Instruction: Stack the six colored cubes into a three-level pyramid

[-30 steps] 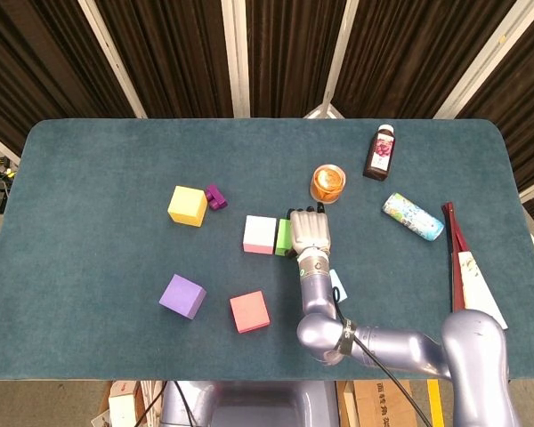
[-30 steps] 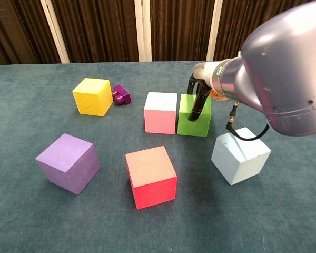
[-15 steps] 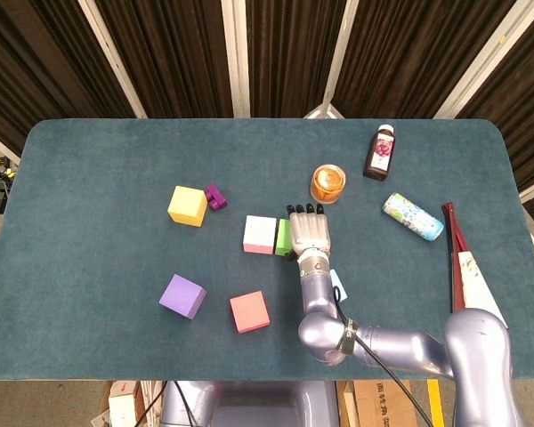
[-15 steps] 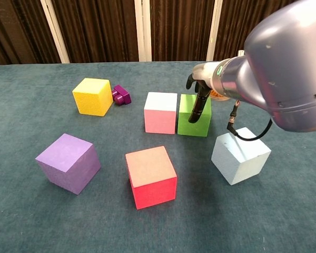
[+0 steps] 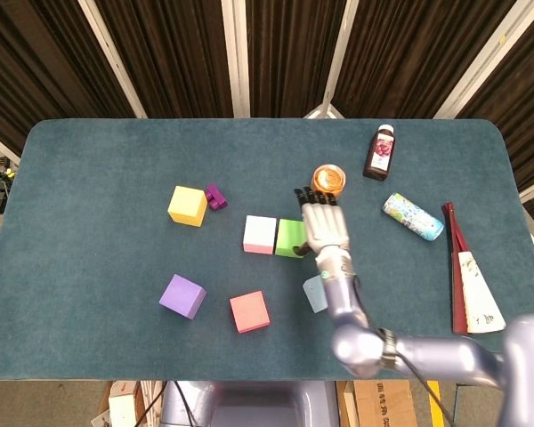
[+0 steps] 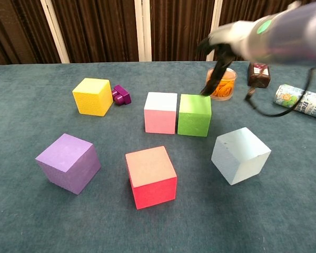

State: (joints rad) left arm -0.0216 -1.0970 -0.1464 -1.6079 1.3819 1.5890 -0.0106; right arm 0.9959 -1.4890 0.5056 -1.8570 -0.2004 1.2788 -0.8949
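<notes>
My left robot hand is out of both views except for a fingertip at the left edge of the head view. From the head camera my right robot hand covers the near edge of the orange jar, and my forearm overlaps the pale blue cube. The hand is spread and empty, raised above the table; half a second ago it rested against the green cube. That cube now stands free, close beside the pink-and-white cube. Yellow cube, purple cube and red cube sit apart, unstacked.
</notes>
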